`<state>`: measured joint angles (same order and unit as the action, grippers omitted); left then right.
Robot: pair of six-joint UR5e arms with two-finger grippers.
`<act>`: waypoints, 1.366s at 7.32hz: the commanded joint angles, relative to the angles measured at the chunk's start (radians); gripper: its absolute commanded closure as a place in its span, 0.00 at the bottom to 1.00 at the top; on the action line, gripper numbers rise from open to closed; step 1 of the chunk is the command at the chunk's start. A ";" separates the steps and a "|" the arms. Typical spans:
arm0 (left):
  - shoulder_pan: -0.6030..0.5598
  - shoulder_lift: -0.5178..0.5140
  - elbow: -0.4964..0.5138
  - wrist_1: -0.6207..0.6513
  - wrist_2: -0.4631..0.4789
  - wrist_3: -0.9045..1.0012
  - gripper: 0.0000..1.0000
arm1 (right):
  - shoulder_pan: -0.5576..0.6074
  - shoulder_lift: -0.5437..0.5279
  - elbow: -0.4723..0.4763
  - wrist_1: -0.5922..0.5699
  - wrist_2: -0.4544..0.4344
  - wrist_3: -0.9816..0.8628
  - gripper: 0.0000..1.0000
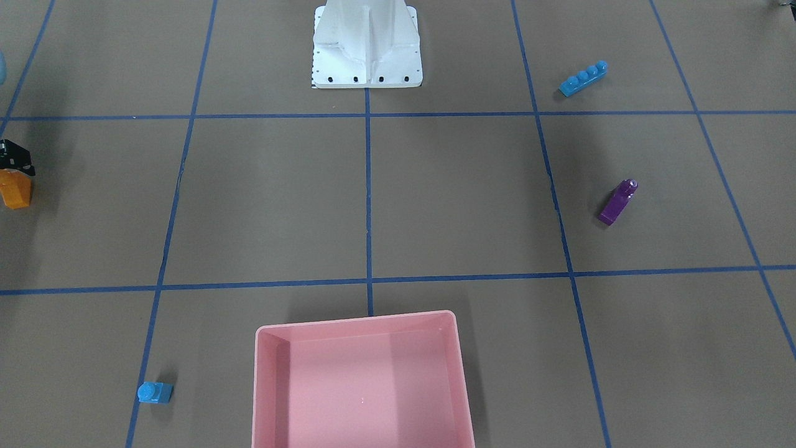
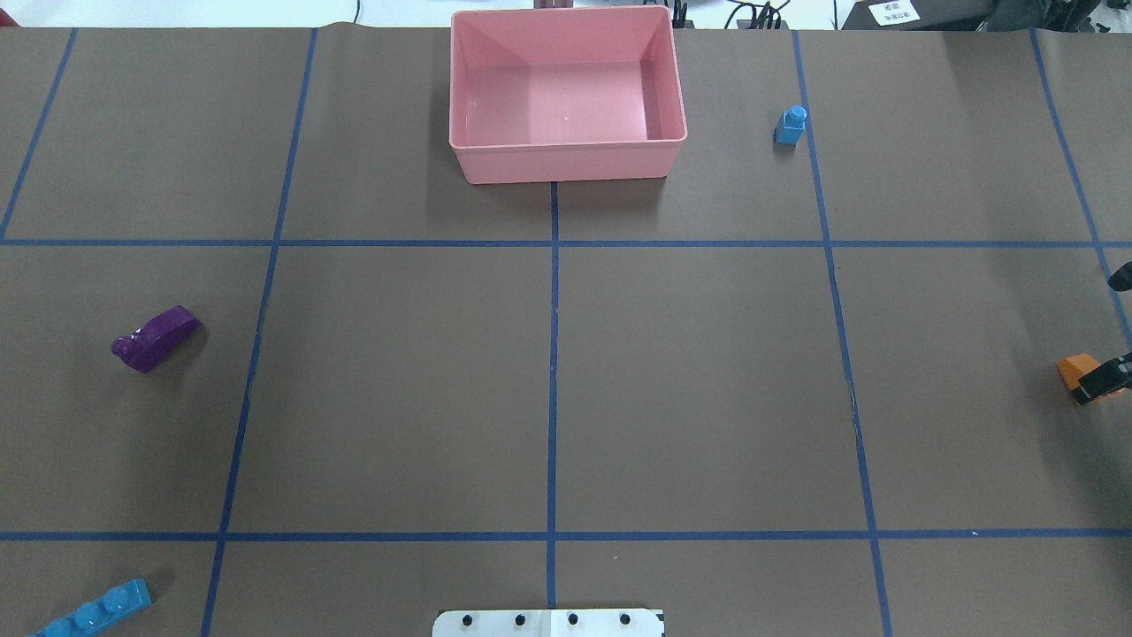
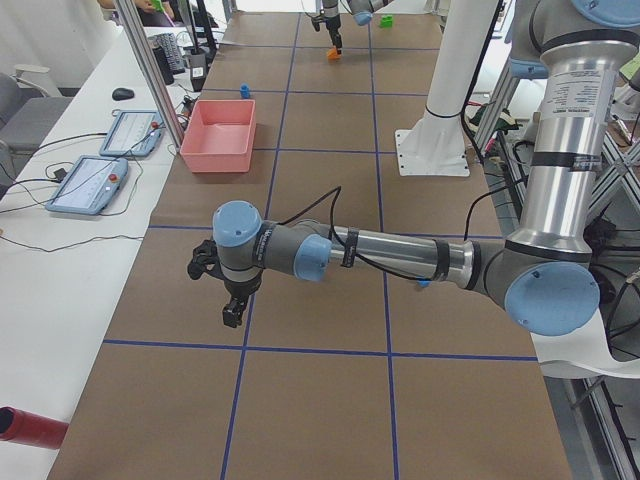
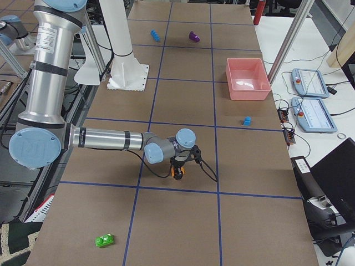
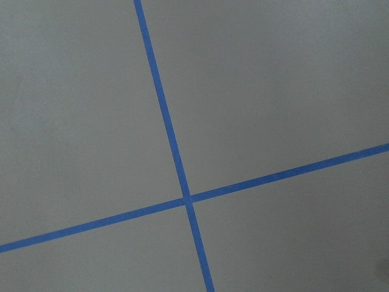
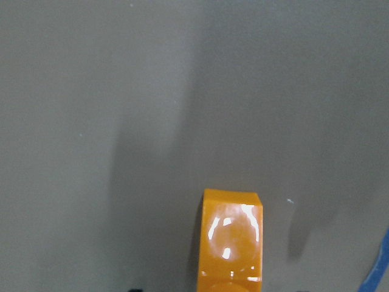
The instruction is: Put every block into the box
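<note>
My right gripper [image 2: 1105, 376] is at the table's right edge, closing on the orange sloped block [image 2: 1075, 366], which fills the bottom of the right wrist view [image 6: 231, 243]. The pink box [image 2: 566, 164] stands empty at the far middle. The small blue block [image 2: 790, 126] stands to the right of the box. The purple block [image 2: 155, 338] and the long blue block [image 2: 88, 612] lie on the left. The green block [image 4: 105, 240] lies beyond the right arm. My left gripper [image 3: 232, 300] hovers over bare paper; I cannot tell whether it is open or shut.
The white robot base [image 1: 367, 43] stands at the near middle edge. Blue tape lines grid the brown paper. A side table with tablets [image 3: 90, 180] and metal posts runs along the far side. A red cylinder [image 3: 30, 425] lies at its end.
</note>
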<state>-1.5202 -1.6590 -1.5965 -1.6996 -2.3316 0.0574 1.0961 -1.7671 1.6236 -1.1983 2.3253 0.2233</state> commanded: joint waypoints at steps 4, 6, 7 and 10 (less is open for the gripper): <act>0.000 0.001 -0.002 -0.002 -0.002 -0.001 0.00 | 0.014 0.018 -0.004 -0.015 0.005 0.016 1.00; 0.009 -0.005 -0.009 0.005 -0.002 -0.004 0.00 | 0.166 0.014 0.042 -0.018 0.089 0.015 1.00; 0.056 -0.018 -0.048 0.015 0.005 -0.020 0.00 | 0.218 0.015 0.111 -0.088 0.120 0.015 1.00; 0.271 0.033 -0.207 0.005 0.052 -0.132 0.00 | 0.283 0.260 0.294 -0.506 0.118 0.018 1.00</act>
<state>-1.3304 -1.6585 -1.7426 -1.6895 -2.3001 -0.0443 1.3556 -1.6386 1.8641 -1.5232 2.4423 0.2384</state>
